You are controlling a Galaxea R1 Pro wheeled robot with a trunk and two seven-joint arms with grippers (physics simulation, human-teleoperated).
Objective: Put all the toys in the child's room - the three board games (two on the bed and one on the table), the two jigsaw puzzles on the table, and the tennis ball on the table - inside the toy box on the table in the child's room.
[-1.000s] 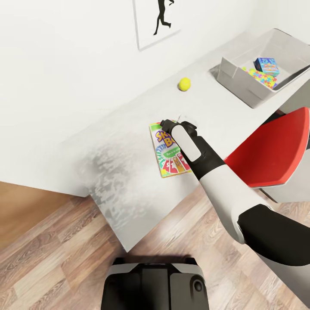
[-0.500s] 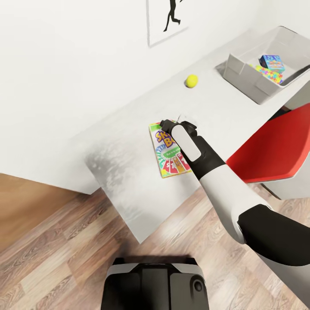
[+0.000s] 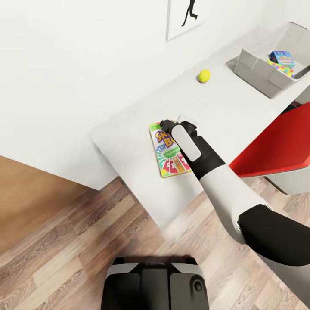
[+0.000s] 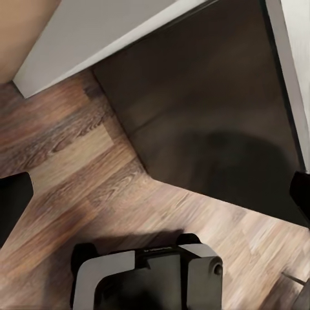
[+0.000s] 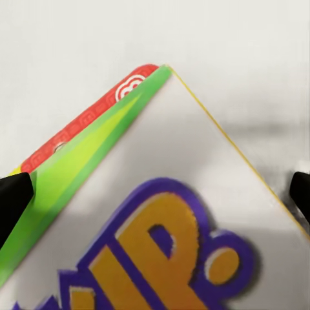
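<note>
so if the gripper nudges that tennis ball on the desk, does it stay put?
Probably not. The tennis ball is round and sits free on the smooth flat table, so a nudge would likely send it rolling. It looks small, so probably light.

- The table (image 3: 142, 129) has a smooth, matt pale grey top with a faint sheen.
- The Skip-Bo board game (image 3: 165, 157) looks like printed card, smooth and slightly glossy.
- The tennis ball (image 3: 203, 76) is matt yellow-green; no fuzz can be made out.
- The toy box (image 3: 262, 77) looks like matt light-grey plastic.
- The floor (image 3: 64, 245) is wood-grain planking with a soft satin finish.
- The chair (image 3: 280, 146) on the right has a smooth red shell with a soft sheen.
- The right arm (image 3: 224, 189) has smooth white and black casing, like plastic.
</note>
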